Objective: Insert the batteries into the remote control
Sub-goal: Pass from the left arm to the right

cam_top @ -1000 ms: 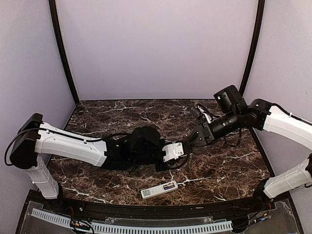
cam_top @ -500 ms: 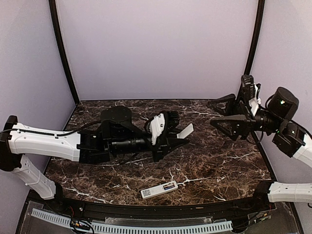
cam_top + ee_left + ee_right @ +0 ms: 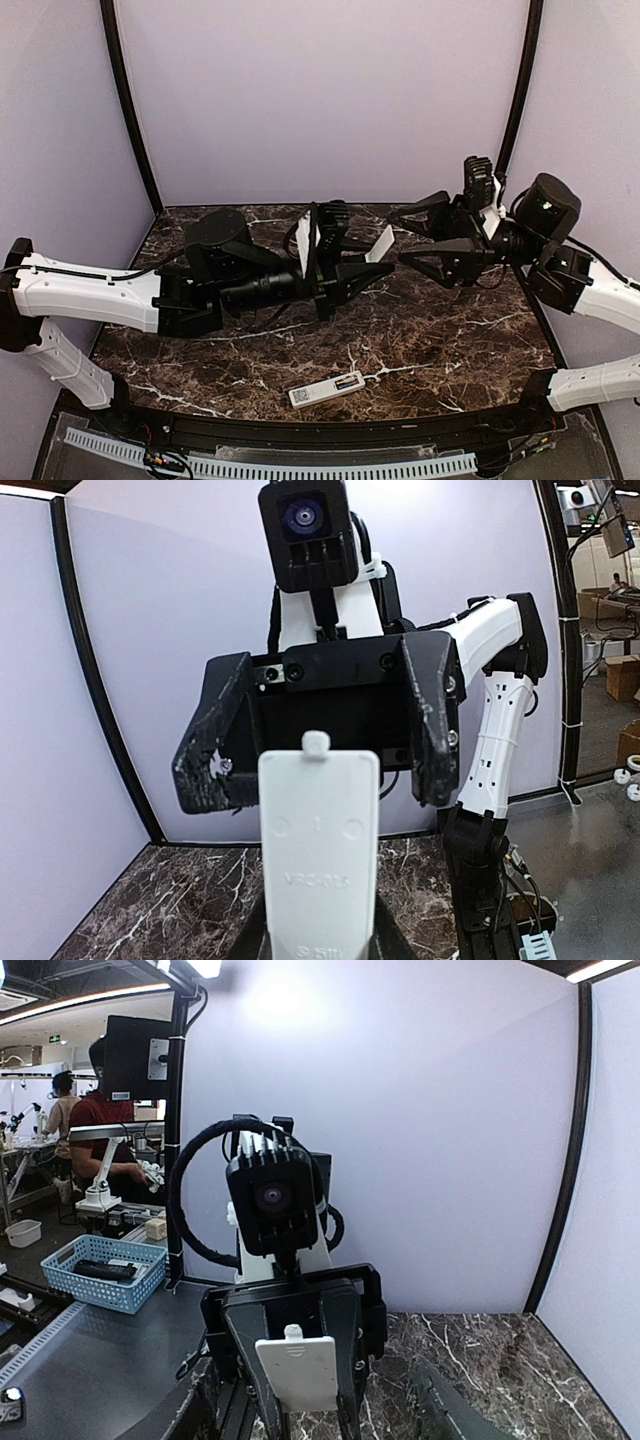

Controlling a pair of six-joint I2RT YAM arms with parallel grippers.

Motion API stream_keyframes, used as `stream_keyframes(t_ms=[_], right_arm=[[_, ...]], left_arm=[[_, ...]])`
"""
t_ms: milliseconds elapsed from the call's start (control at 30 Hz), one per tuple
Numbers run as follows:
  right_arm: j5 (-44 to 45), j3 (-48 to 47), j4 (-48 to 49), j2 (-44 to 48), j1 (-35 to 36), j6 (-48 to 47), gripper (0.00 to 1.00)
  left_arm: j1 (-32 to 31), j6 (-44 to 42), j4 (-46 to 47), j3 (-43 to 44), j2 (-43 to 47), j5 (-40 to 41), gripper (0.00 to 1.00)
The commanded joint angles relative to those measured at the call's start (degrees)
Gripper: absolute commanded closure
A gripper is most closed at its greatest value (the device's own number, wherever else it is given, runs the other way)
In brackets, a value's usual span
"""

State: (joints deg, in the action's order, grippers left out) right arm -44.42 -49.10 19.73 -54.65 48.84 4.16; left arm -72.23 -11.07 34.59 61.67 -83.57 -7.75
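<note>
Above the middle of the worktop [image 3: 450,340], the left hand [image 3: 358,275] is clamped on the lower end of a white cover plate [image 3: 380,243], a flat plastic piece with a small tab on its free end. The plate points to the right at the right hand [image 3: 400,238], which is spread wide and holds nothing, its two dark fingers [image 3: 425,208] reaching left just beyond the plate's tip. Both arms are stretched nearly level and raised off the worktop, the left from the left side, the right bent in from the right. The left wrist view shows the plate's embossed lettering and the open hand square behind it, which the top view cannot resolve. The right wrist view shows the plate from the other side, set between the left hand's fingers. The remote control [image 3: 327,388] lies flat at the near edge of the worktop, well apart from both hands. Its right end bears a dark bluish patch, too small to tell whether this is the batteries. Only the right wrist view shows, far off to its left, a blue basket [image 3: 60,1282] with a dark object lying in it, and a seated person [image 3: 100,1120] behind.
</note>
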Motion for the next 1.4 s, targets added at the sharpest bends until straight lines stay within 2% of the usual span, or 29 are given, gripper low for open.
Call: stream_keyframes(t_ms=[0, 233, 533, 600, 700, 867, 933, 967, 1000, 1033, 1067, 1100, 1167, 1233, 1367], right_arm=[[-1.06, 0.43, 4.11, -0.62, 1.24, 0.53, 0.41], [-0.67, 0.65, 7.13, -2.21, 3.10, 2.53, 0.48], [0.17, 0.43, 5.85, -3.67, 4.07, 2.06, 0.59], [0.46, 0.65, 5.89, -3.68, 4.07, 2.19, 0.63], [1.42, 0.02, 3.58, -4.22, 4.02, 2.19, 0.77], [1.44, -1.52, -0.15, -4.87, 4.03, 2.02, 0.86], [1.97, -2.12, -1.78, -4.57, 4.07, 1.55, 0.88], [2.24, -2.55, -3.05, -4.31, 4.07, 1.16, 0.89], [2.62, -3.10, -4.63, -4.07, 4.03, 0.68, 0.89], [3.12, -3.72, -6.53, -3.84, 4.04, 0.01, 0.89], [3.90, -4.45, -8.96, -3.60, 4.07, -0.63, 0.90], [4.80, -5.23, -11.41, -3.24, 4.02, -1.54, 0.90], [7.07, -6.56, -17.13, -2.56, 3.98, -3.46, 0.90], [9.19, -7.79, -23.26, -2.03, 3.90, -5.59, 0.90], [12.21, -10.28, -34.55, -1.89, 3.10, -8.85, 0.90]], left_arm=[[-0.28, 1.26, 2.41, -0.34, -0.18, -0.64, 0.96], [-0.28, 1.11, 2.07, 0.45, -1.04, -0.31, 0.96], [-0.28, 1.03, 2.62, 0.05, -0.72, -0.10, 0.96], [-0.28, 1.13, 2.82, -0.13, -0.57, -0.15, 0.96], [-0.28, 1.18, 2.96, -0.31, -0.58, -0.01, 0.96], [-0.28, 1.20, 2.99, -0.43, -0.62, 0.15, 0.96], [-0.28, 1.07, 2.31, -0.44, -0.56, 0.85, 0.90], [-0.28, 0.92, 1.68, -0.62, -0.46, 1.34, 0.77], [-0.28, 0.90, 1.35, -0.82, -0.08, 1.93, 0.68], [-0.28, 0.77, 0.78, -1.46, 0.22, 2.20, 0.51], [-0.24, 0.65, 0.54, -2.03, 0.99, 2.67, 0.45], [-0.27, 0.38, -0.01, -3.30, 1.54, 2.92, 0.34], [-0.26, 0.18, -2.03, -5.46, 3.34, 4.15, 0.25], [-0.28, -0.24, -7.66, -7.15, 4.98, 5.07, 0.21], [-0.28, 2.20, -22.92, -10.44, 5.72, 6.86, 0.20]])
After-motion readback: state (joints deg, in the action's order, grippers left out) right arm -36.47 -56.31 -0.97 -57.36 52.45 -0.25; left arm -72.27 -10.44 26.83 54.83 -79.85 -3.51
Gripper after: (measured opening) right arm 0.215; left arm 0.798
